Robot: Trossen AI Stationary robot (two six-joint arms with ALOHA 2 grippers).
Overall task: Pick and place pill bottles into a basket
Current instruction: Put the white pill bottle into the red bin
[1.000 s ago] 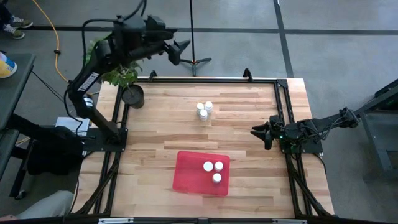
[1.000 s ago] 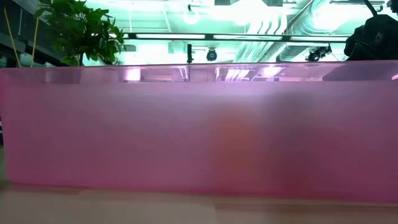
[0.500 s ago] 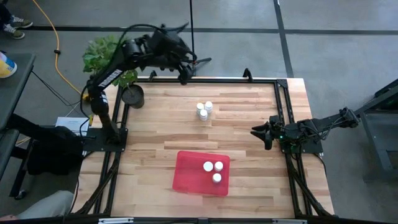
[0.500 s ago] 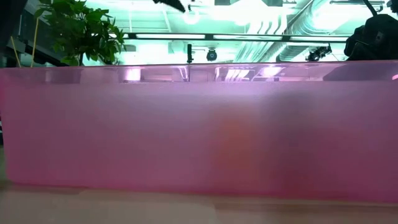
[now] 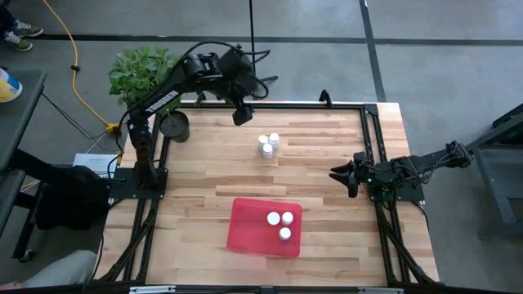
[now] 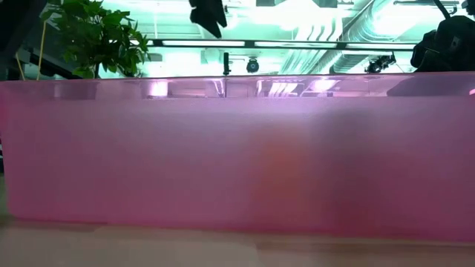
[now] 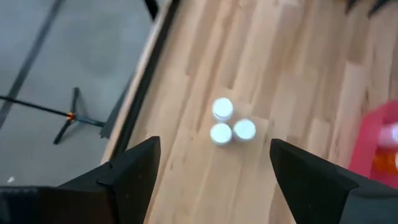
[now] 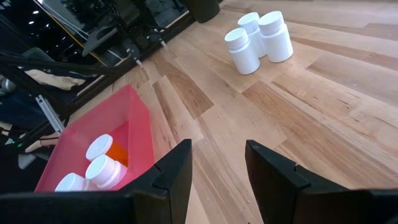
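Observation:
Three white-capped pill bottles (image 5: pixel 268 144) stand close together on the wooden table toward its far side; they also show in the left wrist view (image 7: pixel 227 122) and the right wrist view (image 8: pixel 258 36). Three more bottles (image 5: pixel 279 223) stand in the red tray (image 5: pixel 245 233), the basket, near the front edge. My left gripper (image 5: pixel 242 116) hangs open and empty in the air over the table's far edge, left of the loose bottles; its fingers (image 7: pixel 212 147) frame them from above. My right gripper (image 5: pixel 343 176) waits open and empty at the table's right side.
A dark round plant pot (image 5: pixel 174 125) with a leafy plant (image 5: pixel 140 69) stands at the far left corner. A black frame (image 5: pixel 372 131) runs along the table's edges. In the low view the tray's pink wall (image 6: pixel 237 156) fills the picture.
My left arm has swung in from beyond the table's far left corner, toward the right and down toward the three loose bottles. Its gripper now points down over the far edge and has come into the top of the low view. The bottles and the tray have stayed put.

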